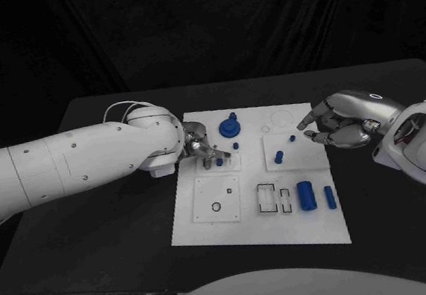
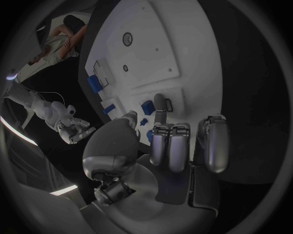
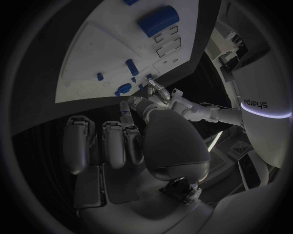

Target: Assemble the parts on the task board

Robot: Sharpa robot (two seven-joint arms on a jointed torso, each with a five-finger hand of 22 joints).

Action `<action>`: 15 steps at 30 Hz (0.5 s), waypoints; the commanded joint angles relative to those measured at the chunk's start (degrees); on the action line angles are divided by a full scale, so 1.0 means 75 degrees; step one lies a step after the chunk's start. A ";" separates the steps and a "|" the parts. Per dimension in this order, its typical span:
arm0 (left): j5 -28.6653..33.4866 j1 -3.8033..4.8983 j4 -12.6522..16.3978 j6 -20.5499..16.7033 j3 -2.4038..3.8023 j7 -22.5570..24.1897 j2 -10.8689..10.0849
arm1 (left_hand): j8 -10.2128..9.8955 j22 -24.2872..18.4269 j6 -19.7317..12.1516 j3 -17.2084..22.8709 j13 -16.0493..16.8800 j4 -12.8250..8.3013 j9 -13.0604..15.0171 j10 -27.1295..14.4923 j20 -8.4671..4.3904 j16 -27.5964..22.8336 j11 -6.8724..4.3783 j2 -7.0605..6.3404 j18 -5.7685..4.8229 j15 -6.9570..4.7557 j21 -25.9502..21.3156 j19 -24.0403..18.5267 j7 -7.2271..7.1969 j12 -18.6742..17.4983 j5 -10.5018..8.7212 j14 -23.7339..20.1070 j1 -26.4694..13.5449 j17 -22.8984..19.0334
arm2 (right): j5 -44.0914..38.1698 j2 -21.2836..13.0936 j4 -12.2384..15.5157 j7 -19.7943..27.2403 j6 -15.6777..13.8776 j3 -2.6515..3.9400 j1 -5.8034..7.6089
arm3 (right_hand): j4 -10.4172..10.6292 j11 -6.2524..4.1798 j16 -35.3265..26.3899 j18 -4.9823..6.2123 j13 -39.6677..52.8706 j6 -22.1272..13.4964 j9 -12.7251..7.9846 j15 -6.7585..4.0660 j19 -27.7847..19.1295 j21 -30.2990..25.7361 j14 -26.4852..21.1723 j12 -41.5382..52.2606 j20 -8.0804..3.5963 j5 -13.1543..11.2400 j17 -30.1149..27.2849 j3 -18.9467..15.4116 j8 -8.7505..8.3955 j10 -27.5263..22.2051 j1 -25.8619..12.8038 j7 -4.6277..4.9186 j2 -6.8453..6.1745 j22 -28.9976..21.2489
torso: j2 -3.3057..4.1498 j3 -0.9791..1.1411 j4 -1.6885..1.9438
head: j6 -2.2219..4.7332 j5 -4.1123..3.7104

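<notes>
Head view, left hand: the left hand point(image 1: 201, 151) is seen at the left edge of the task board point(image 1: 323, 230), fingers bent down toward a small blue part point(image 1: 220, 161) on the upper-left panel.
Left hand, state: whether the part is pinched or merely touched cannot be told; in the left wrist view one finger point(image 2: 160, 105) is extended to the board beside a blue part point(image 2: 147, 107), the other fingers curled.
Right hand: the right hand point(image 1: 336, 123) is held over the board's right edge, fingers curled inward, nothing seen in them; in the right wrist view the curled fingers point(image 3: 114, 141) are clear of the board.
Task board: a white plate laid in the middle of the black surface point(image 1: 96, 232).
Parts, upper area: a round blue knob point(image 1: 231, 126) near the top edge; a small blue peg point(image 1: 278, 156) on the right-hand panel, another small peg point(image 1: 290, 138) just above it.
Parts, lower area: a large blue cylinder point(image 1: 306, 195) and a slimmer blue piece point(image 1: 330, 197) laid side by side, near rectangular slots point(image 1: 268, 197).
</notes>
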 commanded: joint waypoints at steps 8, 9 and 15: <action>0.0575 0.0609 -0.0034 -0.1027 0.0022 0.1365 -0.0268 | 0.1182 0.1699 -0.0869 -0.0823 0.2013 0.0002 0.1664 0.0799 -0.0108 0.0050 -0.0082 0.0360 -0.0048 -0.0078 0.0416 0.0393 -0.0068 0.0026 0.0041 0.0793 0.0320 0.2013 | -0.0015 -0.0012 -0.0010 -0.0086 -0.0207 0.0005 -0.0002 | 0.0016 0.0036 -0.0017 0.0096 0.2010 0.0026 0.0011 0.0066 0.0307 -0.0008 0.0540 -0.0019 0.0065 0.0047 0.0713 0.0029 -0.0019 0.0798 0.0009 0.0042 0.0048 0.1640 | -0.0023 0.0003 -0.0017 | -0.0002 -0.0015; 0.0709 0.0635 -0.0073 -0.1034 0.0022 0.1463 -0.0267 | 0.1292 0.1711 -0.0950 -0.0882 0.2013 -0.0008 0.1785 0.0799 -0.0109 0.0050 -0.0085 0.0397 -0.0057 -0.0074 0.0459 0.0408 -0.0068 0.0026 0.0071 0.0793 0.0392 0.2013 | -0.0015 -0.0003 -0.0016 -0.0083 -0.0206 0.0006 -0.0001 | 0.0016 0.0036 -0.0017 0.0096 0.2010 0.0026 0.0011 0.0066 0.0307 -0.0008 0.0540 -0.0019 0.0065 0.0047 0.0713 0.0029 -0.0019 0.0798 0.0009 0.0042 0.0048 0.1640 | -0.0028 0.0008 -0.0029 | -0.0002 -0.0011; 0.0858 0.0708 -0.0423 -0.0509 0.0022 0.1369 -0.0158 | 0.1491 0.1727 -0.1098 -0.0973 0.2013 -0.0027 0.1989 0.0799 -0.0108 0.0050 -0.0093 0.0483 -0.0069 -0.0077 0.0518 0.0428 -0.0075 0.0026 0.0196 0.0793 0.0650 0.2013 | -0.0015 0.0041 -0.0059 -0.0086 -0.0142 0.0006 0.0003 | 0.0022 0.0041 -0.0016 0.0097 0.2010 0.0051 0.0017 0.0068 0.0305 -0.0012 0.0541 -0.0019 0.0067 0.0059 0.0716 0.0030 -0.0013 0.0798 0.0009 0.0038 0.0055 0.1639 | 0.0002 0.0017 -0.0015 | -0.0002 -0.0060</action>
